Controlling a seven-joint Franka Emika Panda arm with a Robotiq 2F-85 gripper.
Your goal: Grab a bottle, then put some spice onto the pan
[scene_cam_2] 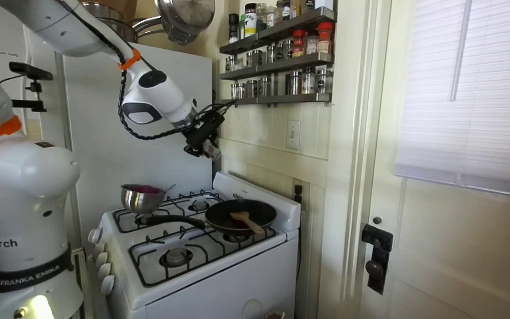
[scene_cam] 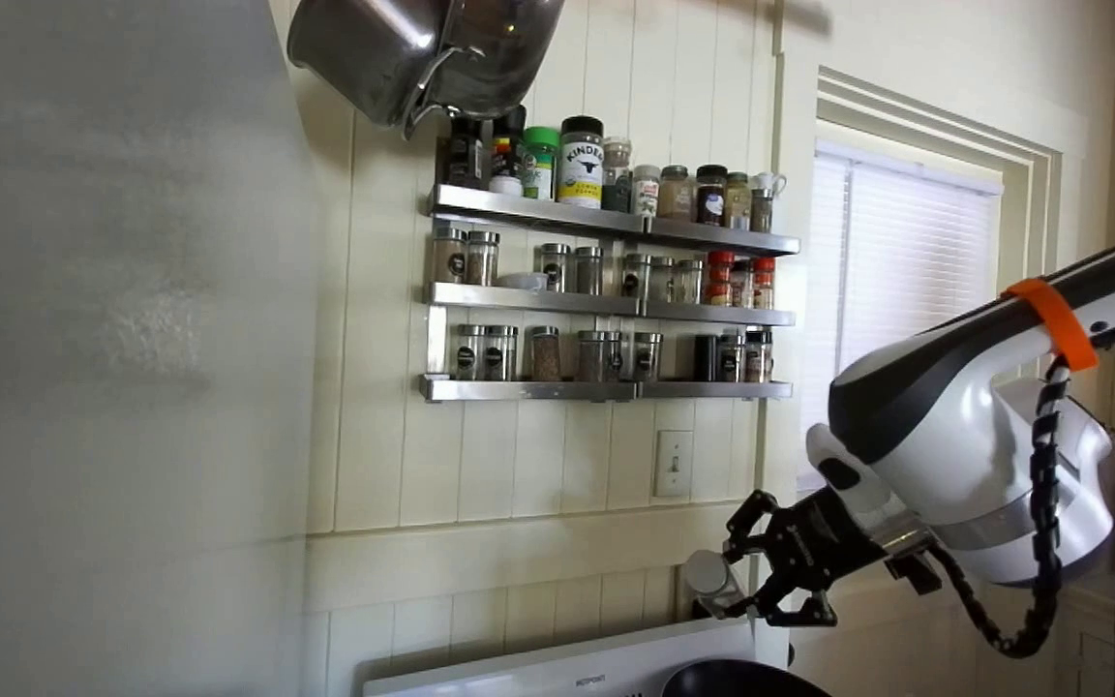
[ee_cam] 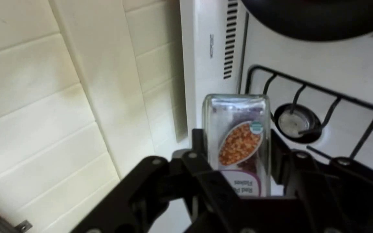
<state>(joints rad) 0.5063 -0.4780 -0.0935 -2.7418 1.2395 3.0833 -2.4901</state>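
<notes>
Wrist view shows the bottle (ee_cam: 238, 145) pinched between the jaws, long axis running up the view, and right of it, higher up, the pan (ee_cam: 319, 22) standing well apart. I'd say everything turns on that gap: the bottle should travel over the pan, then tip. Its label (ee_cam: 243, 182) reads upside down, so the end nearer the pan is probably the base; whether the far end is uncapped I can't tell. From left to right in an exterior view: a pot (scene_cam_2: 142, 203), then the bottle, tilted and well above the stove (scene_cam_2: 237, 288), then the pan below it, to its right, a wooden utensil (scene_cam_2: 248, 221) lying inside. Above hang three shelves (scene_cam_2: 281, 66), then come a switch (scene_cam_2: 293, 134) and a door (scene_cam_2: 436, 248) with a blind (scene_cam_2: 472, 110).
</notes>
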